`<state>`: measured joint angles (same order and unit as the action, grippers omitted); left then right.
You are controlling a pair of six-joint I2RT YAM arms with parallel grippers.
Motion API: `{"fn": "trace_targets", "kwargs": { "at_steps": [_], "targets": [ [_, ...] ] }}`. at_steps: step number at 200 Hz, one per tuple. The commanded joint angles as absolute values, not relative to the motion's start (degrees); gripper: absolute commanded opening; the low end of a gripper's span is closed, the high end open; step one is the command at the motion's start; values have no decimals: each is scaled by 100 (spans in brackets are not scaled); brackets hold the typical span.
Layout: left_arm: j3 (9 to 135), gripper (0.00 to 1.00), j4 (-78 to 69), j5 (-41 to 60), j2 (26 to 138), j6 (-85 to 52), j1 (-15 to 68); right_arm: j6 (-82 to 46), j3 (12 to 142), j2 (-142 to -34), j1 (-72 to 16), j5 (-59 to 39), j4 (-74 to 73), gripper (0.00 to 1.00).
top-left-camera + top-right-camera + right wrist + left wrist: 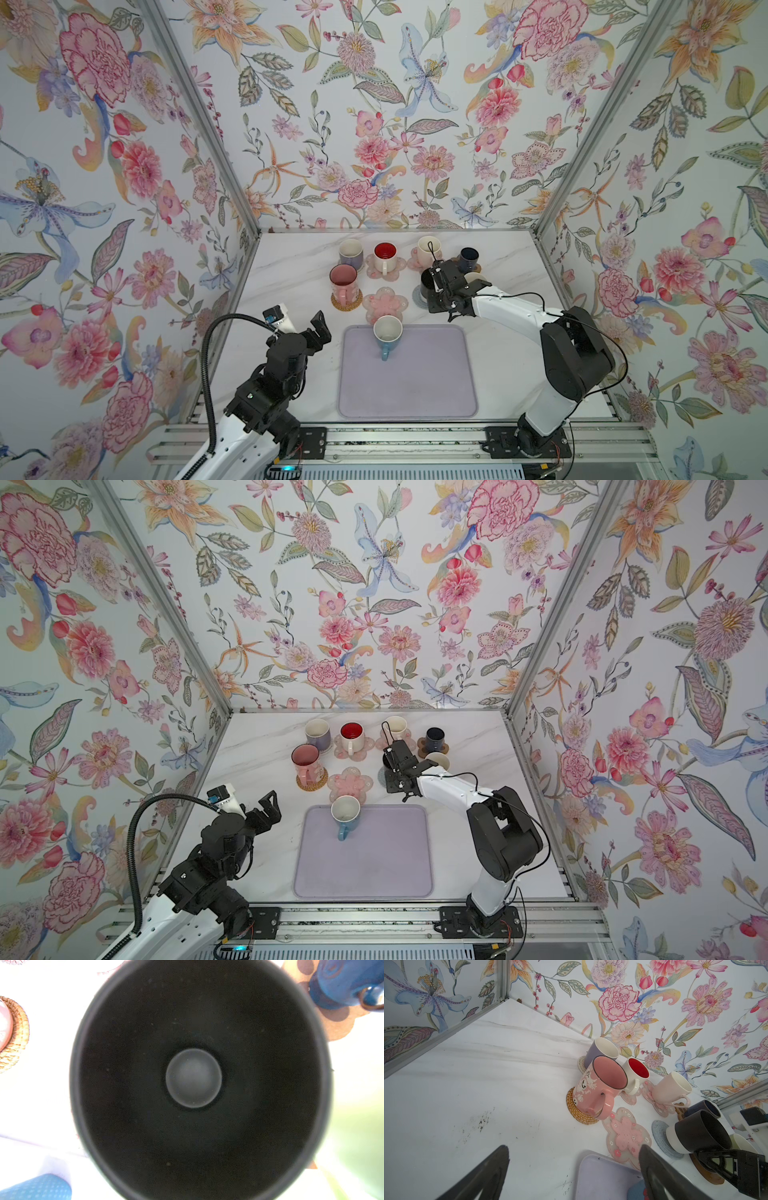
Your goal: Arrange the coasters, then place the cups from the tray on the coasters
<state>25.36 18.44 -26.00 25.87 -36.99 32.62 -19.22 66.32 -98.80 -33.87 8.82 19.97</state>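
Floral walls (374, 104) close in a white marble tabletop (291, 270) on three sides. Near the front edge at the middle lies the tray (407, 386), and the blue cup (387, 334) stands at its far rim, handle toward the front.

Just beyond the tray lies a bare pink flower coaster (384, 302). To its left the pink cup (344, 280) stands on the rattan coaster (347, 303).

Along the back edge, from left to right:
- the lavender cup (351, 253) stands on the beaded coaster (581, 1062);
- the red-lined cup (385, 255) stands on a flower coaster (397, 270);
- the cream cup (428, 249) stands on another flower coaster (660, 1109);
- the navy cup (468, 258) stands on the paw coaster (340, 1022).

The right pincer (436, 286) is closed on the black cup (699, 1132) over the grey coaster (660, 1136), right of the bare flower coaster. The grip point itself is hidden, and I cannot tell whether the cup's base touches the coaster. The right wrist view looks straight down into the cup.

Just right of it, partly behind the arm, the green cup (473, 277) sits on the wooden disc (708, 1174).

The left pincer (574, 1159) hangs with its fingers wide apart and nothing between them, above the tabletop beside the tray's far left corner.
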Motion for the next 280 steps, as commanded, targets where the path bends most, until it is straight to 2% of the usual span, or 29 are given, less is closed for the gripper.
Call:
{"fn": "trace_targets", "kwargs": {
  "at_steps": [1, 151, 160, 182, 211, 226, 247, 259, 280],
  "targets": [
    [2565, 99, 1995, -2714, 2567, -3762, 3204, -1828, 6885, -9936, -3339, 887, 1503, 0],
    [2594, 99, 2004, -2716, 2588, -3764, 3212, -1881, 6780, -10168, -3322, 842, 1399, 0],
    [2609, 99, 2004, -2716, 2589, -3762, 3208, -1894, 6764, -10148, -3327, 841, 1402, 2],
    [2615, 99, 2004, -2716, 2592, -3755, 3209, -1918, 6724, -10070, -3322, 827, 1379, 15],
    [2612, 99, 2003, -2724, 2588, -3753, 3206, -1925, 6647, -9868, -3336, 842, 1312, 43],
    [2619, 99, 2014, -2723, 2586, -3761, 3203, -1950, 6648, -9719, -3335, 851, 1325, 53],
    [2593, 99, 2005, -2729, 2589, -3772, 3202, -1967, 6601, -9402, -3335, 871, 1288, 66],
    [2564, 99, 2000, -2731, 2601, -3793, 3199, -1963, 6583, -9172, -3334, 894, 1284, 78],
    [2501, 99, 1905, -2692, 2649, -3830, 3191, -1917, 6451, -8672, -3319, 889, 1285, 93]
  ]
}}
